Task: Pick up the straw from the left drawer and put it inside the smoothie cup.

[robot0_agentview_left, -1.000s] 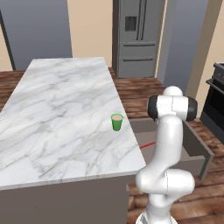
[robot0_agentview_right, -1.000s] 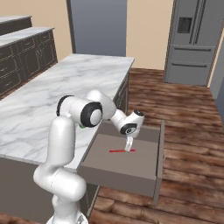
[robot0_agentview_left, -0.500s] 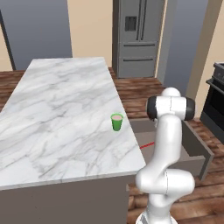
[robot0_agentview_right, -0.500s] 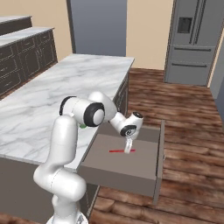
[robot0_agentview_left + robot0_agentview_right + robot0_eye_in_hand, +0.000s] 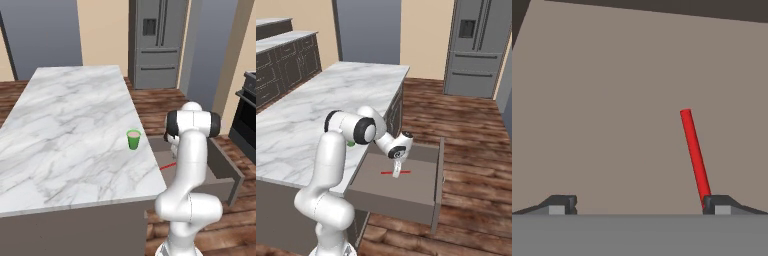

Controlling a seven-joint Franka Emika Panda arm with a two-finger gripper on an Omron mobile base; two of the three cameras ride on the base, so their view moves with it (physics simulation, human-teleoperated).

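We hang our gripper low in the open drawer, fingers spread wide, the straw lying flat by one fingertip, seemingly off-centre for a clean pinch, while the cup waits on the island.

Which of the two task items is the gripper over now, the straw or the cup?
The red straw lying flat in the open drawer; the gripper hangs over it. The green cup stands upright on the marble counter.

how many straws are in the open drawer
1. The straw lies flat on the floor of the drawer, about mid-drawer, right below the open tool. In the hand view it runs up from one fingertip. The arm may hide more.
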